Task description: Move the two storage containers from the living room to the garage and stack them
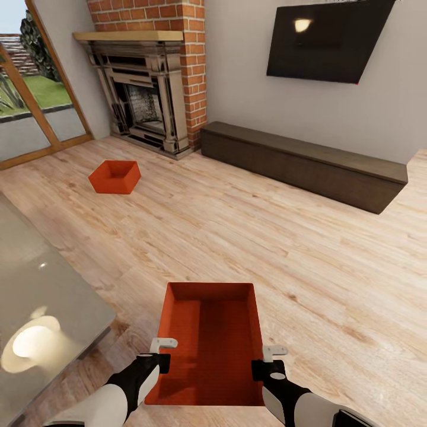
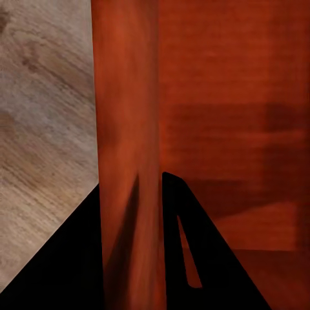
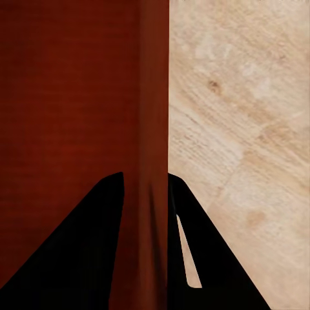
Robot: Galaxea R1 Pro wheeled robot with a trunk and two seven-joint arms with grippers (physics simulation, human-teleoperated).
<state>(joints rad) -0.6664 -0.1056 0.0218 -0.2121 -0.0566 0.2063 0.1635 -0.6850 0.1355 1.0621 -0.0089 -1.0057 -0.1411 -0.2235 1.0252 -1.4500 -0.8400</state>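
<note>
One orange-red storage container (image 1: 210, 350) is held low in front of me over the light wood floor (image 1: 284, 237) of the living room. My left gripper (image 1: 159, 362) is shut on its left wall (image 2: 129, 161), one finger on each side. My right gripper (image 1: 261, 369) is shut on its right wall (image 3: 152, 142) the same way. The second storage container (image 1: 115, 177) sits on the planks farther off to the left, near the brick fireplace (image 1: 148, 95).
A glass table (image 1: 41, 296) stands close at my left. A long dark low bench (image 1: 302, 163) runs along the far wall under the wall TV (image 1: 326, 38). Wood-framed glass doors (image 1: 29, 112) are at the far left. Open plank floor spreads ahead and right.
</note>
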